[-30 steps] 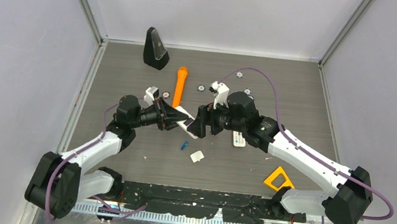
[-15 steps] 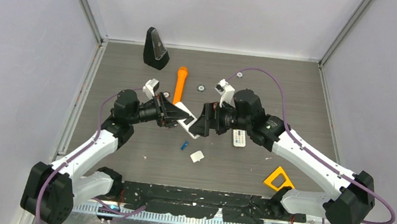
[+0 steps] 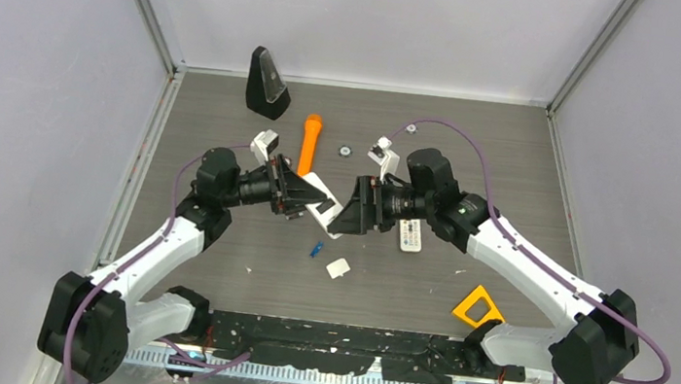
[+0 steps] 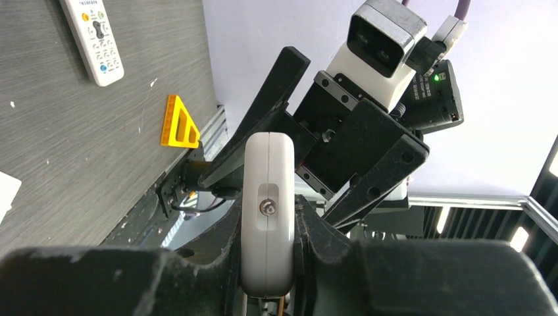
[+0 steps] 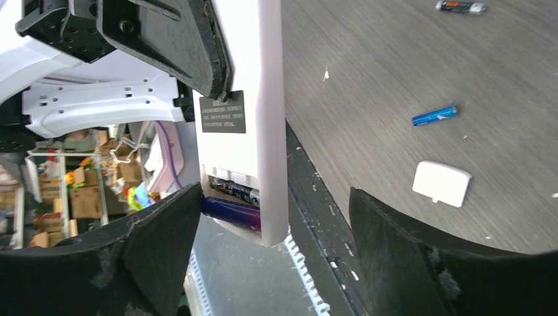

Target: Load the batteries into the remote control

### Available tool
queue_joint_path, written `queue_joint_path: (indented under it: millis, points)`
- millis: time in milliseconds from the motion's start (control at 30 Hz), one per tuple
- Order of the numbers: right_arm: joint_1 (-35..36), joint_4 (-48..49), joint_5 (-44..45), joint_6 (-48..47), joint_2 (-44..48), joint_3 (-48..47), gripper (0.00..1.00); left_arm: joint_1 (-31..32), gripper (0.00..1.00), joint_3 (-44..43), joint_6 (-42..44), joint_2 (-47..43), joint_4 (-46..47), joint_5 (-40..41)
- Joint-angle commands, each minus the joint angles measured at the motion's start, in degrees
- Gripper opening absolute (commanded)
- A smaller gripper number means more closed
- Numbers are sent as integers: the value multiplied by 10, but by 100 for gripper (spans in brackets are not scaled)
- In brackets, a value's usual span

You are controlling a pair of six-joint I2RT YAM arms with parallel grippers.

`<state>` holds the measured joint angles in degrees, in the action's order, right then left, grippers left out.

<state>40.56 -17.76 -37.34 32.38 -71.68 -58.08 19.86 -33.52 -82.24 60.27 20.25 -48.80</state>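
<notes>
The remote control (image 5: 243, 72) is gripped tight by the left gripper (image 3: 309, 196), its long axis aimed at the wide-open right gripper (image 5: 279, 230), whose jaws straddle the uncovered compartment (image 5: 268, 204) where a dark battery (image 5: 233, 191) and a purple battery (image 5: 230, 214) are seated side by side, while a blue battery (image 5: 434, 114) is seen on the table (image 5: 395, 66) near the white cover (image 5: 442, 182).

Bench (image 3: 478, 160), dark grey wood-grain; lying on it: black wedge-shaped block (image 3: 269, 83), far left; orange cylinder (image 3: 308, 145); small round disc (image 3: 346, 151); second disc (image 3: 410, 128); blue battery (image 3: 316, 249), white cover plate (image 3: 338, 268) near it; dark battery (image 5: 460, 6); white button remote (image 3: 409, 237); yellow triangle (image 3: 478, 307), near right.
</notes>
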Motion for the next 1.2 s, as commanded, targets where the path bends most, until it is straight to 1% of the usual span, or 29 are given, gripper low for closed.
queue_joint_path:
  millis: [0,67,200,300,433,500,533,567,633,700,733,800,867,900,933,967,1000,1033,1067,1133,1167]
  points:
    - [-7,29,-42,11,-18,23,82,-1,0,-29,-49,4,80,-29]
    - [-13,46,-49,19,-22,35,73,-1,0,-28,-69,8,100,-34]
    - [-18,79,-58,26,-24,56,64,-3,0,-27,-99,14,128,-38]
    - [-20,97,-67,26,-26,63,59,-6,0,-24,-130,19,155,-39]
    - [-23,136,-85,44,-31,74,48,-7,0,-19,-163,26,194,-40]
    - [-26,158,-94,58,-33,78,39,-8,0,-14,-176,29,211,-39]
    - [-28,164,-97,63,-34,79,36,-8,0,-12,-183,30,220,-39]
    - [-29,172,-102,72,-36,80,30,-9,0,-11,-187,32,227,-39]
    - [-31,194,-108,82,-37,81,22,-10,0,-11,-191,34,230,-39]
    - [-34,200,-110,88,-38,80,21,-10,0,-12,-189,34,229,-39]
    - [-35,201,-111,89,-38,80,21,-10,0,-12,-187,34,227,-39]
    - [-36,201,-111,91,-37,77,25,-10,0,-14,-180,34,220,-39]
    - [-36,201,-116,93,-36,73,34,-11,0,-18,-165,32,206,-39]
    - [-36,201,-116,92,-35,70,43,-11,0,-20,-155,31,195,-39]
    - [-36,201,-115,93,-33,69,47,-11,0,-23,-143,29,182,-39]
    - [-36,201,-115,93,-31,68,54,-11,0,-28,-129,26,165,-39]
    - [-36,202,-116,94,-28,66,57,-11,0,-34,-115,23,146,-37]
    - [-36,204,-116,95,-27,65,62,-11,0,-38,-99,20,131,-35]
    - [-36,210,-118,99,-23,65,65,-11,0,-43,-81,16,114,-34]
    - [-36,219,-118,106,-15,65,74,-11,0,-54,-46,9,78,-30]
    - [-36,221,-118,107,-12,65,76,-11,0,-58,-32,5,70,-29]
